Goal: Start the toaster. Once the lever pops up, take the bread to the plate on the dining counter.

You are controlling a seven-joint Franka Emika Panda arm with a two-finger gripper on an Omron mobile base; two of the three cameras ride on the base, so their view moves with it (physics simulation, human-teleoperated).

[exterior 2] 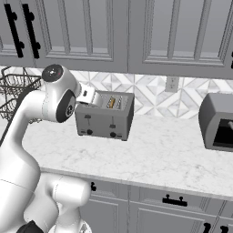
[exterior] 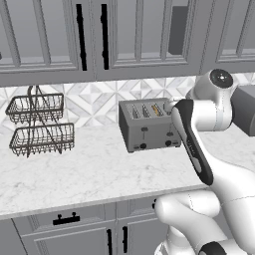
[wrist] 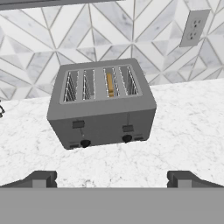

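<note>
The toaster (wrist: 103, 107) sits in the middle of the frame on the marble surface (wrist: 188, 131), its four slots facing up. The bread (wrist: 110, 84) stands in the third slot from the left. The left front lever sits high, the right one is down. The claw (wrist: 112, 178) is spread wide at the bottom edge. An outlet (wrist: 192, 27) shows at the upper right on the tiled wall (wrist: 43, 39).

There's the boxy grey toaster (wrist: 103, 105) sitting upright on the marble wall counter (wrist: 188, 131), two front levers, and the tan bread (wrist: 110, 84) standing down in the third slot.
</note>
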